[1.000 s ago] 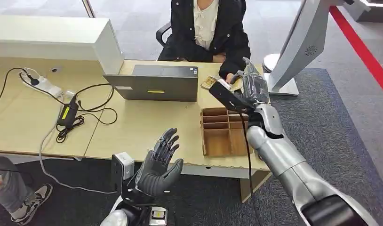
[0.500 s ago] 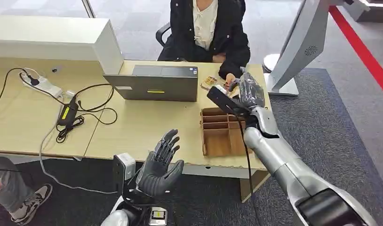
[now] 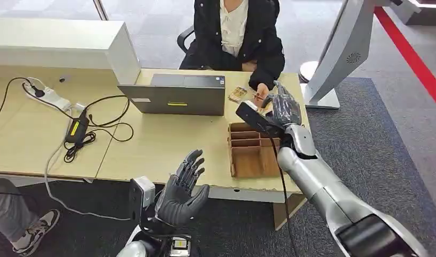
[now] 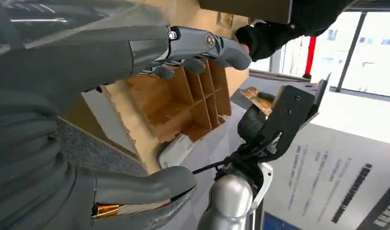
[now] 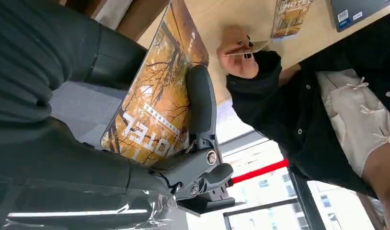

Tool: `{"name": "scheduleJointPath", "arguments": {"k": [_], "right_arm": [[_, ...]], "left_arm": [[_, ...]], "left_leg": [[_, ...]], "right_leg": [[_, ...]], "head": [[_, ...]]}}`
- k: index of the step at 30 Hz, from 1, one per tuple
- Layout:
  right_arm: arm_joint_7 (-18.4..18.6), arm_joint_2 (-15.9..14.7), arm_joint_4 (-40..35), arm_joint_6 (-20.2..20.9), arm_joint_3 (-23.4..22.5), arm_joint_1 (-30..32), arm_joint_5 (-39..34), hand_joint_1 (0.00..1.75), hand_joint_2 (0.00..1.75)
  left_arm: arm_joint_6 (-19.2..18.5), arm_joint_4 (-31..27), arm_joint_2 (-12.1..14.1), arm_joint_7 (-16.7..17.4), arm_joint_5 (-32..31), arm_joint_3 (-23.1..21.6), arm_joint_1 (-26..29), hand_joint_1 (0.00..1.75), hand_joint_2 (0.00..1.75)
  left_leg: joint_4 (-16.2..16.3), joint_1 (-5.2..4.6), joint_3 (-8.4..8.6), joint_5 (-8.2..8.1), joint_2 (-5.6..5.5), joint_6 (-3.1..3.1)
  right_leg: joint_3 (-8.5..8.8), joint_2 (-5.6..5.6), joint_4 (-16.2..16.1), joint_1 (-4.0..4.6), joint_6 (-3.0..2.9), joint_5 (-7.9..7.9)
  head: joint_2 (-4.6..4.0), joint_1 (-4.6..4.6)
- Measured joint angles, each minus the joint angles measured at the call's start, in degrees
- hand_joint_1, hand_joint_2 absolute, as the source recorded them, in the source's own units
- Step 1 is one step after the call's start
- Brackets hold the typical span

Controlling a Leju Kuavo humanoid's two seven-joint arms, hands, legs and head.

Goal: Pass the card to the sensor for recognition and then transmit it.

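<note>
Right hand (image 3: pixel 283 107) grips card (image 5: pixel 157 103), person's hand (image 5: pixel 241 50) just ahead; handover seemingly pending; left hand (image 3: pixel 183 184) open, empty.

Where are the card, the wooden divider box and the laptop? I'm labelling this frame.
card (image 5: pixel 157 103), right wrist view, its printed face.
wooden divider box (image 3: pixel 249 160), head view, largest compartment's floor.
laptop (image 3: pixel 175 100), head view, lid's back.

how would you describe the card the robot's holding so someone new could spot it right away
Start at the open laptop on the wooden desk, then look past the wooden divider box to the robot's right hand, raised near the seated person. The card is pinched there, golden-brown with tree branches and white hotel lettering. A similar card lies flat on the desk; this one is held up.
</note>
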Motion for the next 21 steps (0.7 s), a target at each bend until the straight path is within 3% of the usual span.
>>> {"name": "scheduleJointPath", "arguments": {"k": [5,9,13,21], "right_arm": [[0.5,-0.5,-0.6,-1.9,0.3,0.3,0.0,1.75,1.75],[3.6,-1.8,-3.0,-4.1,0.4,1.5,1.6,1.75,1.75],[7.2,-4.4,-5.8,-6.1,-0.5,4.6,2.1,1.75,1.75],[9.9,-9.5,-11.1,-7.2,-4.4,11.9,2.6,1.75,1.75]], "left_arm": [[1.1,0.0,0.0,0.0,-0.3,0.0,0.3,0.0,1.75],[2.2,-0.1,0.0,0.0,-1.2,0.1,1.1,0.0,1.75],[3.4,-0.7,0.2,0.0,-2.0,0.2,2.1,0.0,1.75],[5.0,-1.6,0.5,0.6,-2.2,0.2,3.2,0.0,1.75]], "left_leg": [[0.0,0.0,0.01,0.0,0.0,0.0],[0.0,0.0,0.04,0.0,0.0,0.0],[0.0,-0.01,0.04,-0.01,-0.01,0.0],[0.0,0.0,0.05,-0.02,0.0,0.01]], "right_leg": [[0.0,0.0,0.0,0.0,0.0,0.0],[-0.01,0.0,0.0,0.0,0.0,0.0],[0.0,0.0,0.0,0.0,0.0,-0.01],[0.03,0.0,0.0,-0.01,0.0,0.0]], "head": [[0.0,0.0],[0.0,0.0],[0.0,0.0],[0.0,-0.02]]}}
